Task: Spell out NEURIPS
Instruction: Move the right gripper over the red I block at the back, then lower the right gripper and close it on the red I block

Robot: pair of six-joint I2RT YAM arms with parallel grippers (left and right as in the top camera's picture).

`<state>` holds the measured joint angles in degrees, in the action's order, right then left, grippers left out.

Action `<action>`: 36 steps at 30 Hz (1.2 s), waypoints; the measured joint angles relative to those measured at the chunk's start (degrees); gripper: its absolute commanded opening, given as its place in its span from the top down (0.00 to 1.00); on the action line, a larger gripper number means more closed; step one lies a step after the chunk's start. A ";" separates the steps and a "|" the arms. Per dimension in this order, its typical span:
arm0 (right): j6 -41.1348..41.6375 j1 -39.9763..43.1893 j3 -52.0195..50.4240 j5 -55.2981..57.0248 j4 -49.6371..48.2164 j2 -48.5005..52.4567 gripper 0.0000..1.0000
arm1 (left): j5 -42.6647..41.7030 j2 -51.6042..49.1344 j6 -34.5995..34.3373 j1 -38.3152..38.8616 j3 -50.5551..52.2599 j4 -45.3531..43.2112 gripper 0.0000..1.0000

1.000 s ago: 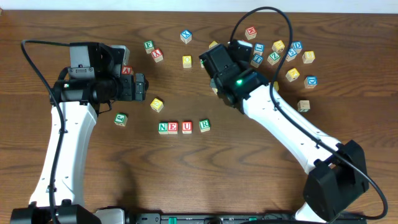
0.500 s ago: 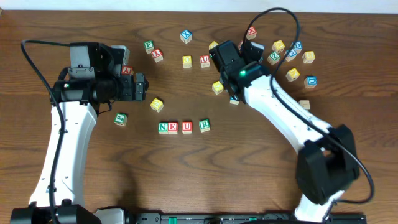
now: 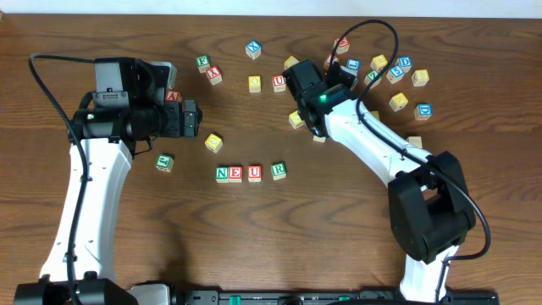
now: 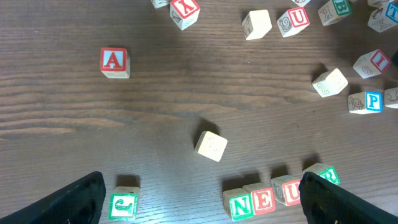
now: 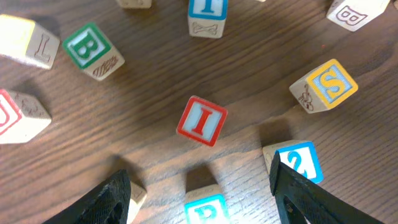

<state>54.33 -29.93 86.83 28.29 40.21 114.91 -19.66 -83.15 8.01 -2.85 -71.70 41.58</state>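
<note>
The blocks N (image 3: 222, 174), E (image 3: 236, 174), U (image 3: 255, 174) and R (image 3: 278, 171) stand in a row at the table's front middle; the row also shows in the left wrist view (image 4: 263, 200). My right gripper (image 5: 202, 202) is open and empty over the back-right cluster. The red I block (image 5: 202, 120) lies just ahead of its fingers. The blue P block (image 5: 208, 208) lies between the fingers. A yellow S block (image 5: 323, 87) lies to the right. My left gripper (image 3: 196, 119) is open and empty, hovering left of the row.
Loose blocks lie around: a red A (image 4: 114, 62), a green one (image 3: 164, 162), a cream one (image 3: 213, 142), a green B (image 5: 93, 50), a blue 2 (image 5: 298, 162). Several more are scattered along the back (image 3: 254, 49) and at the back right (image 3: 421, 110).
My right arm has lowered over the block cluster, uncovering two blocks near the back middle. The left arm and the NEUR row have not moved.
</note>
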 measured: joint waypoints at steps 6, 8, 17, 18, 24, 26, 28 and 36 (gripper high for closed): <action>3.19 1.84 0.02 -0.24 -0.35 0.00 0.32 | 0.00 0.00 0.00 0.00 0.00 0.00 0.02; 4.44 2.25 0.02 -0.22 -0.87 0.00 0.32 | 0.00 0.00 0.00 0.00 0.00 0.00 0.02; 6.69 2.34 0.17 -1.44 -7.50 0.26 0.31 | 0.00 0.00 0.00 0.00 0.00 0.00 0.02; 6.75 2.36 0.46 -1.75 -7.93 0.66 0.31 | 0.00 0.00 0.00 0.00 0.00 0.00 0.02; 7.06 2.93 5.92 -4.50 -4.74 8.02 0.31 | 0.00 0.00 0.00 0.00 0.00 0.02 0.02; 7.13 3.37 8.57 -5.01 -2.05 10.84 0.31 | -0.02 0.00 0.00 0.00 0.00 0.00 0.02; 7.13 3.56 11.26 -4.55 0.28 12.35 0.31 | 0.00 0.00 0.00 0.00 0.00 0.00 0.02; 7.15 3.72 14.47 -4.74 2.43 12.66 0.32 | 0.00 0.00 0.00 0.00 0.00 0.00 0.02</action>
<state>61.47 -26.22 101.30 23.55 42.63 127.57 -19.66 -83.15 8.01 -2.85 -71.70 41.58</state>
